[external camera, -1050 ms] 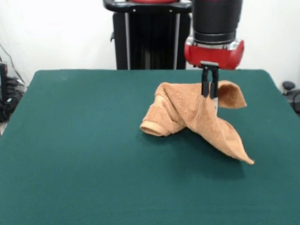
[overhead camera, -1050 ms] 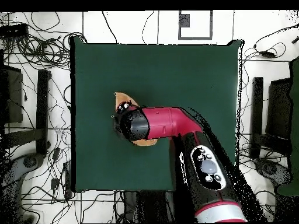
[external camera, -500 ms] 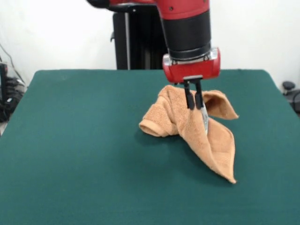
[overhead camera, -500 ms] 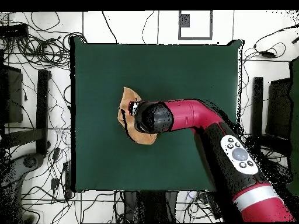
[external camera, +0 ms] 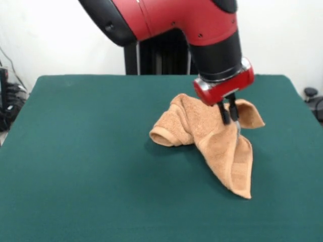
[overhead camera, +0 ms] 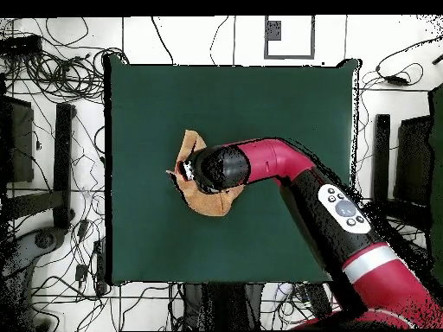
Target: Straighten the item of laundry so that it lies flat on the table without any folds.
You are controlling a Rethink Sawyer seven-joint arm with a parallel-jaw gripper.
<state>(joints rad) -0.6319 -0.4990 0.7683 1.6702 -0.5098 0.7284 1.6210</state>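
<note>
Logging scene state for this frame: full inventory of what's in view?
towel: 1, light orange-tan, crumpled and folded on the table, right of centre in the front view, one part raised
table: 1, dark green top, fills most of both views
cables: many, dark, on the white floor around the table in the overhead view
arm: 1, red and black, reaching over the towel
gripper: 1, black fingers, shut on a thin silver tool touching the towel
</note>
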